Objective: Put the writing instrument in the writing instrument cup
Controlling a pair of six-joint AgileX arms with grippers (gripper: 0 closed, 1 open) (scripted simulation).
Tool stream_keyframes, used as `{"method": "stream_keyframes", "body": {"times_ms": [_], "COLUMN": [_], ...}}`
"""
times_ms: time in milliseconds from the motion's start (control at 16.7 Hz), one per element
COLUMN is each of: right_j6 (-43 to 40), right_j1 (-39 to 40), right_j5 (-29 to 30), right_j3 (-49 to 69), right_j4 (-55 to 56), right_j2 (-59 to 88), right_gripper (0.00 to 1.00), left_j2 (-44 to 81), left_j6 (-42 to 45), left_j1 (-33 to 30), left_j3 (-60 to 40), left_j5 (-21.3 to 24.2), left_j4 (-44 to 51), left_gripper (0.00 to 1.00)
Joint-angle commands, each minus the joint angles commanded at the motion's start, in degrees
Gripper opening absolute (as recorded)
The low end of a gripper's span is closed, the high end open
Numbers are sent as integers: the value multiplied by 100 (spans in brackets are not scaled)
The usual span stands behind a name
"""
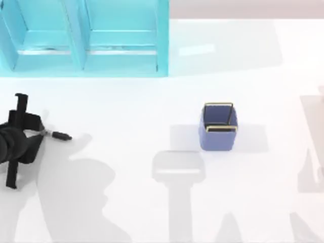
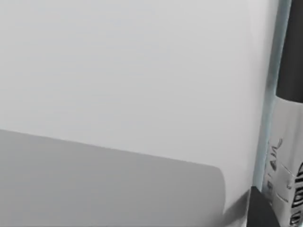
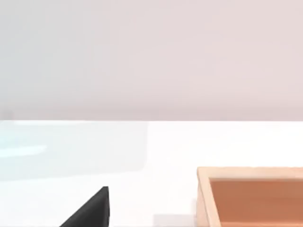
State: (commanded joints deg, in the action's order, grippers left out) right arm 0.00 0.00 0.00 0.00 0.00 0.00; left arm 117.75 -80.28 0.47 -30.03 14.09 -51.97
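The writing instrument (image 1: 58,135) is a slim pen with a black end that sticks out to the right from under my left gripper (image 1: 28,135), at the table's left side. My left gripper is shut on it. The left wrist view shows its black cap and grey-silver barrel with dark markings (image 2: 286,142) close up, with a black finger (image 2: 260,210) against it. The writing instrument cup (image 1: 218,127), small, square and blue-purple with a thin gold wire rim, stands upright right of the table's middle, far from the pen. A black part of my right gripper (image 3: 92,210) appears in the right wrist view.
A large turquoise shelf unit (image 1: 83,35) stands along the back left. A shallow wooden tray (image 3: 251,194) lies on the white table in the right wrist view. Open white tabletop separates the pen from the cup.
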Motion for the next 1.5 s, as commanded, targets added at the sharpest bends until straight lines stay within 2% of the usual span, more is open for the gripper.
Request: {"method": "stream_keyframes", "body": {"times_ms": [180, 240, 420, 600, 1200, 1500], "right_j6": [0, 0, 0, 0, 0, 0], "right_j1": [0, 0, 0, 0, 0, 0], "right_j5": [0, 0, 0, 0, 0, 0], "right_j3": [0, 0, 0, 0, 0, 0], "right_j4": [0, 0, 0, 0, 0, 0], "right_j2": [0, 0, 0, 0, 0, 0], "right_gripper": [100, 100, 100, 100, 100, 100], "left_j2": [0, -1456, -1629, -2299, -6629, -7758], "left_j6": [0, 474, 475, 492, 646, 698], "left_j1": [0, 147, 159, 191, 459, 555], "left_j3": [0, -235, -229, -216, -275, -198], "left_j5": [0, -79, -73, -46, 109, 155], "left_j4": [0, 2916, 3106, 3825, 8095, 9233], "left_gripper": [0, 0, 0, 0, 0, 0]}}
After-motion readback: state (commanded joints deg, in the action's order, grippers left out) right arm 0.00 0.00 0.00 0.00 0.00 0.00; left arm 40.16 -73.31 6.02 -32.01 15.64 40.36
